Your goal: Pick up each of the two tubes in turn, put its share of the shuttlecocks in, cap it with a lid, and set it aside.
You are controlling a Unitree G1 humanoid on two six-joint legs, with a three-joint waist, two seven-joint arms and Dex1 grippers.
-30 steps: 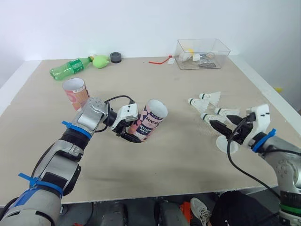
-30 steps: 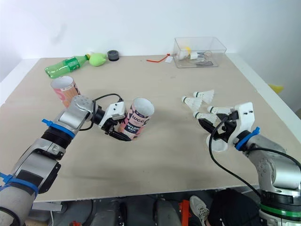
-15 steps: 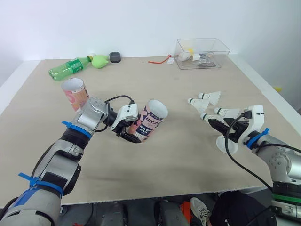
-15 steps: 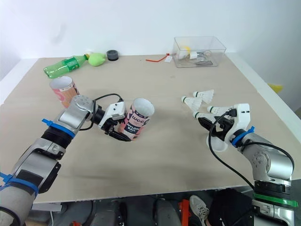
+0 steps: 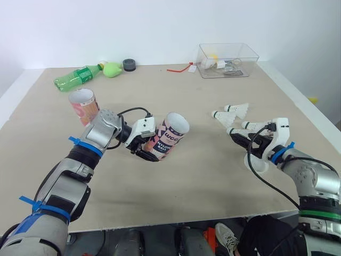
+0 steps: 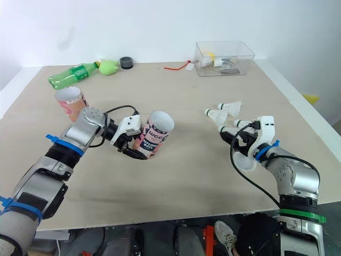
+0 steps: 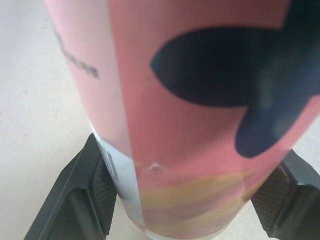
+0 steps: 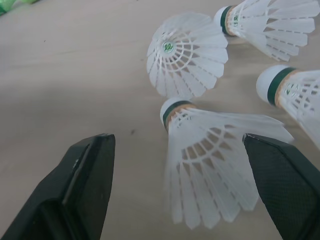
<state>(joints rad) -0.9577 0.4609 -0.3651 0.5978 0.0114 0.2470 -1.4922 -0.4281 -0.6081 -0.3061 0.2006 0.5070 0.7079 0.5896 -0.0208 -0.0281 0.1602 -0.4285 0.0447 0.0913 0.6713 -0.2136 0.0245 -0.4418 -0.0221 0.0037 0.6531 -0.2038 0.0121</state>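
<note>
A pink tube (image 5: 170, 137) leans with its open mouth up and toward the right, its lower end on the table. My left gripper (image 5: 153, 152) is shut on that lower end; in the left wrist view both pads (image 7: 95, 192) press the tube (image 7: 200, 100). A second pink tube (image 5: 83, 104) stands upright at the left. Several white shuttlecocks (image 5: 236, 109) lie at the right. My right gripper (image 8: 177, 140) is open just above the table, with one shuttlecock (image 8: 215, 145) lying between its fingers (image 8: 82, 182). A white lid (image 5: 258, 164) lies beneath the right wrist.
At the far edge lie a green bottle (image 5: 77, 76), a green lump (image 5: 113, 69), a black cap (image 5: 129, 64), a red strip (image 5: 181, 69) and a clear box (image 5: 228, 53). The table's right edge runs close behind the right arm.
My right gripper has moved forward and toward the left, closing in on the shuttlecocks, so one now lies between its fingers. The left gripper and its tube have not moved.
</note>
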